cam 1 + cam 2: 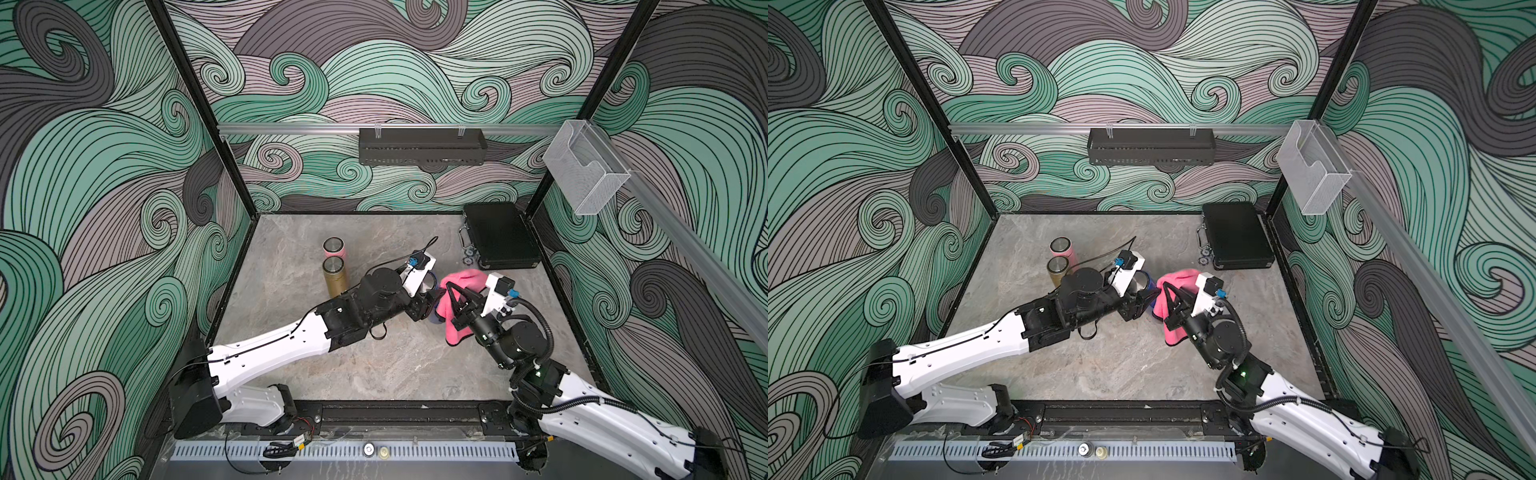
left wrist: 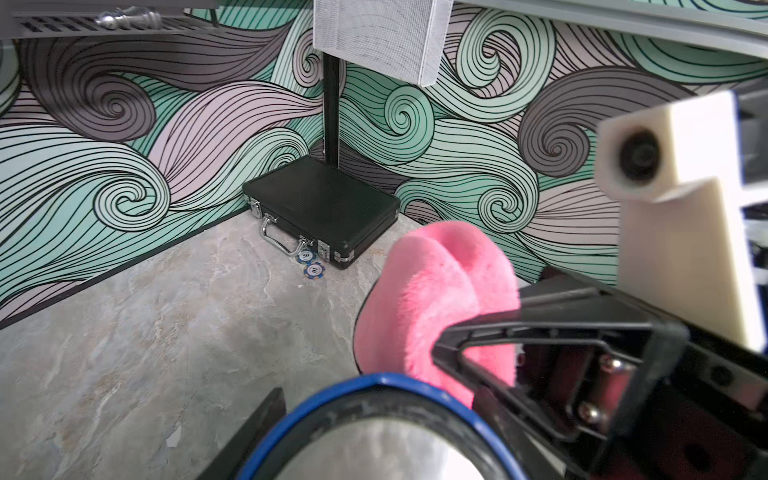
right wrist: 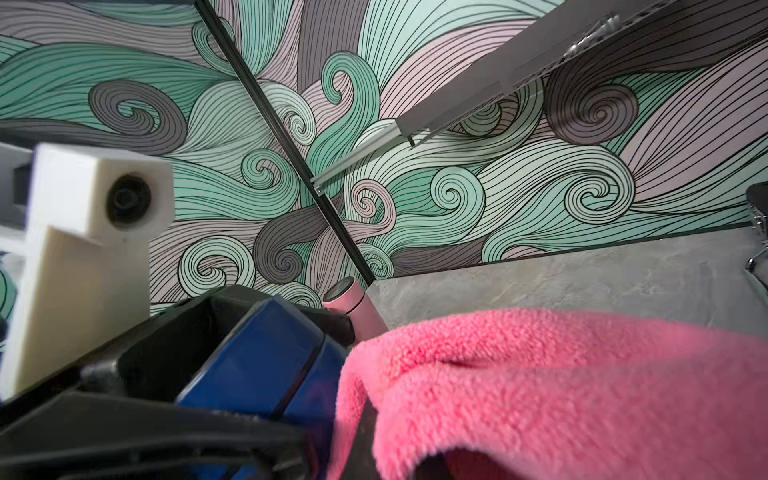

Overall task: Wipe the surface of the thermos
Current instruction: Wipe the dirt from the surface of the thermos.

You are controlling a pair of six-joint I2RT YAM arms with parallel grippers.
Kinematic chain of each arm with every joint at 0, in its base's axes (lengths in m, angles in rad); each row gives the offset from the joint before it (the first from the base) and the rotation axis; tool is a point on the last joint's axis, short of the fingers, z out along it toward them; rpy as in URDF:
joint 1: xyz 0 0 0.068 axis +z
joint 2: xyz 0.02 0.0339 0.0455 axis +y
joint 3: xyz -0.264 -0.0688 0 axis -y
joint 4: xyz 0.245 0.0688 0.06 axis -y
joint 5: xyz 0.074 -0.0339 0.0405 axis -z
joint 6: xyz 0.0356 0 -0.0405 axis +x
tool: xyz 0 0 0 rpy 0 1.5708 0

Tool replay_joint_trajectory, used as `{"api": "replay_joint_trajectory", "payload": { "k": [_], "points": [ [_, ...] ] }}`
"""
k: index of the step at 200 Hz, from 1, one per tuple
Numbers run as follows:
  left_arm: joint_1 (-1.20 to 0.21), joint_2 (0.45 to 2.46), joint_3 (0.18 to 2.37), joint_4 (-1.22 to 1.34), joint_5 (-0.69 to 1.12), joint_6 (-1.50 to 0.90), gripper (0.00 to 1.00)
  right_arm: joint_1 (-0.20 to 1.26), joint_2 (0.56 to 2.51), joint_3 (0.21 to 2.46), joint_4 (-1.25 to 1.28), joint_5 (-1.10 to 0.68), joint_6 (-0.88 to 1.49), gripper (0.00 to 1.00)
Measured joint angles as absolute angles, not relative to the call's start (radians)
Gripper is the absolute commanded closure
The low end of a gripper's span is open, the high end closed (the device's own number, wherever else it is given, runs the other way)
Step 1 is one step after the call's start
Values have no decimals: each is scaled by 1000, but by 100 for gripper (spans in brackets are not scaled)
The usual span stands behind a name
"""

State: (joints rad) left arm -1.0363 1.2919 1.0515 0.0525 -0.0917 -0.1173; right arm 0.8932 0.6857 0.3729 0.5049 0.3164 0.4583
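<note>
Nearest me, along the front edge, runs a slotted grey cable tray [image 1: 332, 451], with both arm bases mounted on the black rail just behind it. Past that I see a wide stretch of bare grey marbled tabletop [image 1: 374, 365]. Over the middle of the table, slightly toward my right arm's side, the two arms meet. The left gripper [image 1: 431, 302] is clamped around the blue thermos [image 3: 266, 353], one finger on each side of its body. I cannot tell whether its base touches the marble. The right gripper [image 1: 455, 293] is pinched together on the pink cloth [image 3: 540, 374], which folds over its fingers and hangs down. In the right wrist view the edge of the cloth lies against the thermos's blue side. Beyond the left arm, a gold thermos [image 1: 333, 276] stands upright, and a pink thermos [image 1: 332, 248] stands just behind it, the two almost touching. In the far corner on the right arm's side, a black case [image 1: 498, 235] lies flat against the walls. Two poker chips [image 2: 313, 270] lie on the marble by its handle. The walls [image 1: 104, 166] on three sides carry a print of green, grey and mauve swirling waves, joined at the corners by black posts. A metal rail [image 1: 291, 129] crosses the back wall with a black perforated shelf [image 1: 422, 146] hooked on it. A clear mesh holder [image 1: 586, 172] hangs on the rail of the wall beside the right arm.
</note>
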Motion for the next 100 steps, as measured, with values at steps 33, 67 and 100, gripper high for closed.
{"api": "replay_joint_trajectory", "payload": {
  "k": [33, 67, 100],
  "points": [
    [-1020, 1291, 1023, 39, -76, -94, 100, 881, 845, 340, 566, 337, 506, 100],
    [-1023, 1277, 1020, 39, -30, -85, 100, 876, 908, 276, 564, 343, 537, 100],
    [-1023, 1256, 1020, 48, -1, -69, 100, 876, 845, 316, 525, 321, 530, 100]
  ]
}}
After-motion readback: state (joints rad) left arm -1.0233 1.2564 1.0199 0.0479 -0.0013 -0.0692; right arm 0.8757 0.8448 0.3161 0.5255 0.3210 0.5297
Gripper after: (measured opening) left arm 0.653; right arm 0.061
